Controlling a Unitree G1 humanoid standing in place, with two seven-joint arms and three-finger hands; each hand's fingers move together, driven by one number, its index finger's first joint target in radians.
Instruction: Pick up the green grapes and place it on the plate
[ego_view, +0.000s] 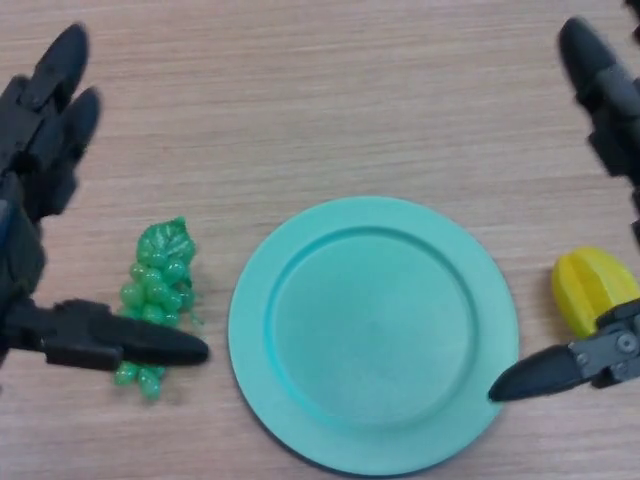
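The left hand (45, 150) comes in at the view's left edge, its black fingers (60, 70) stretched up and away from the thumb (130, 345), which reaches out low toward the middle of the table; the hand is spread wide and holds nothing. The thumb's tip lies across the lower part of the green grapes (158, 290), hiding a band of the bunch, and it cannot be told whether it touches them or hangs above. Much of the palm is cut off by the frame's edge.

The grapes are a small bunch of glossy, bead-like round fruits with a crinkled leaf at the top end, lying on the wooden table (330, 100) just left of the plate (372, 335) and apart from its rim. The plate is round, smooth and teal, with a raised rim and a shallow flat well, and there is nothing on it; its lower edge comes close to the bottom of the view.

The right hand (605, 90) enters at the right edge, also spread, fingers up, thumb (545, 375) pointing in over the plate's right rim. Behind that thumb sits a yellow ridged fruit (590, 285), waxy, partly hidden by the hand and beside the plate
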